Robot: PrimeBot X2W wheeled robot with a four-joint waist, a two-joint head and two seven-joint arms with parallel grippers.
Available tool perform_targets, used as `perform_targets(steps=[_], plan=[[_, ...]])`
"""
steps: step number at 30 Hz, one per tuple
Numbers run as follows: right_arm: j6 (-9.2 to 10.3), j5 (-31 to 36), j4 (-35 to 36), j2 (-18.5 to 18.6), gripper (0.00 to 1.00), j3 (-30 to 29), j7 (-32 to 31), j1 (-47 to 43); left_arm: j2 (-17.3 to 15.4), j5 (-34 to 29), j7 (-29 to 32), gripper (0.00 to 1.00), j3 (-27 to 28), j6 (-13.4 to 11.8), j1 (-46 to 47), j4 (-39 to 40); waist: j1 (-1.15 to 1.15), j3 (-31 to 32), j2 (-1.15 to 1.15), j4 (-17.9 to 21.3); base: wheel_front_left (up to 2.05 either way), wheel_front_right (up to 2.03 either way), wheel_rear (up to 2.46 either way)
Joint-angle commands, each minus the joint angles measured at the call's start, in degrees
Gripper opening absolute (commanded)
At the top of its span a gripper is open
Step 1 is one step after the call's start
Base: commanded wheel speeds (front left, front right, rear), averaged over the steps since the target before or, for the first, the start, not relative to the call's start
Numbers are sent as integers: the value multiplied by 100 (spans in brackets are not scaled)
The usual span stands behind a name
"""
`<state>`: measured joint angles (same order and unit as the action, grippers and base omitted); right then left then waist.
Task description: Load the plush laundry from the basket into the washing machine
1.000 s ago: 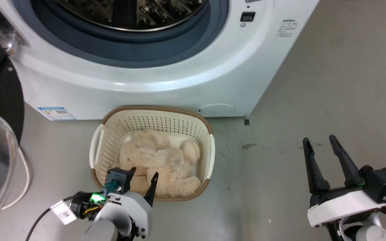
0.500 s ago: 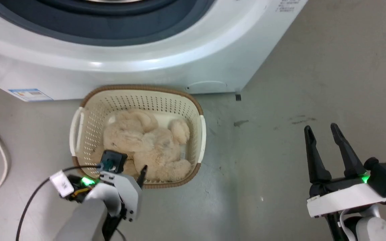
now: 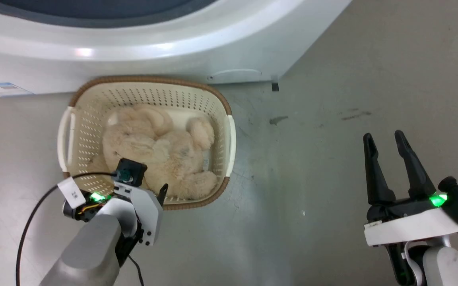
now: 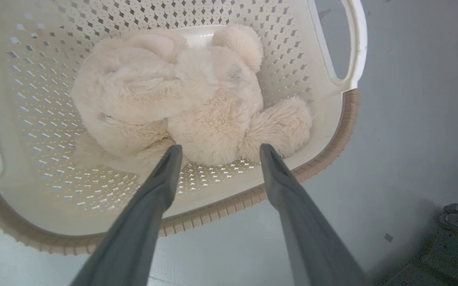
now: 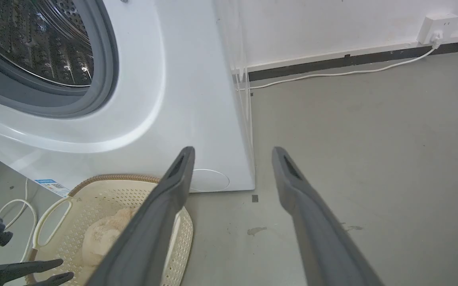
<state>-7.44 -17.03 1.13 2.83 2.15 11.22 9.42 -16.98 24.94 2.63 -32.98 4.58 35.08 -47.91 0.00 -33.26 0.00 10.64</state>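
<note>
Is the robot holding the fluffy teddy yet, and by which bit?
Nothing is held. The left gripper is open, aimed at the plush laundry in the basket; the right gripper is open too.

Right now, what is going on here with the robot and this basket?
The robot's left gripper, open, hangs above the near rim of the basket, aimed at the plush laundry lying inside; nothing is gripped yet. The right gripper is open over the floor to the side. The basket stands on the floor before the washing machine.
</note>
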Motion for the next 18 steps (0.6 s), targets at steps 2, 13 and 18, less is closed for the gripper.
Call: perform_targets(steps=[2, 13, 18], plan=[[-4, -100, 58, 4, 100, 10, 69, 122, -22, 205, 76, 100, -116, 59, 274, -246, 0, -191, 0, 82, 0, 0, 0], [-4, -303, 156, 4, 100, 54, 201, 258, 63, 1087, 111, 100, -74, 135, 1085, -1045, 0, -826, 0, 253, 0, 0, 0], [-4, -363, 147, 4, 100, 146, 261, 341, 37, 1276, 253, 100, -282, 193, 1479, -1411, 0, -1125, 0, 330, 0, 0, 0]])
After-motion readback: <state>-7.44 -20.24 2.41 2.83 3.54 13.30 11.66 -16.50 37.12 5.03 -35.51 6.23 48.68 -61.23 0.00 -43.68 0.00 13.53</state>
